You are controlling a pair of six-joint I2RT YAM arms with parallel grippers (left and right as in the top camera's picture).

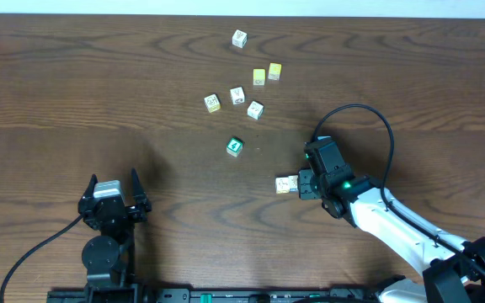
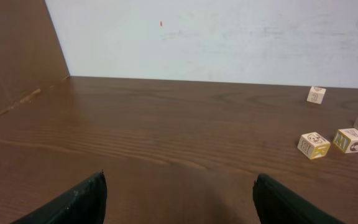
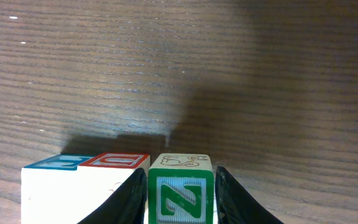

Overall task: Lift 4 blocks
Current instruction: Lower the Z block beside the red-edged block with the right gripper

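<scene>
A green-faced block with a white "N" [image 3: 181, 193] stands on the table between the fingers of my right gripper [image 3: 181, 200]. The jaws flank it closely, with a thin gap on each side. To its left, side by side, are a red-edged block [image 3: 114, 161] and a blue-edged block [image 3: 51, 163]. From overhead this group [image 1: 287, 184] lies just left of the right gripper [image 1: 303, 185]. Another green block [image 1: 235, 146] sits alone mid-table. A cream block with yellowish print [image 1: 212, 103] lies farther back. My left gripper [image 1: 114, 183] stands open and empty at the front left.
Two plain yellow cubes [image 1: 259, 77] [image 1: 274, 71] and white-faced lettered cubes [image 1: 237, 95] [image 1: 255, 109] [image 1: 239, 38] are scattered at the back centre. The left wrist view shows some of them at its right edge [image 2: 350, 140]. The right arm's cable [image 1: 377, 126] loops above the table.
</scene>
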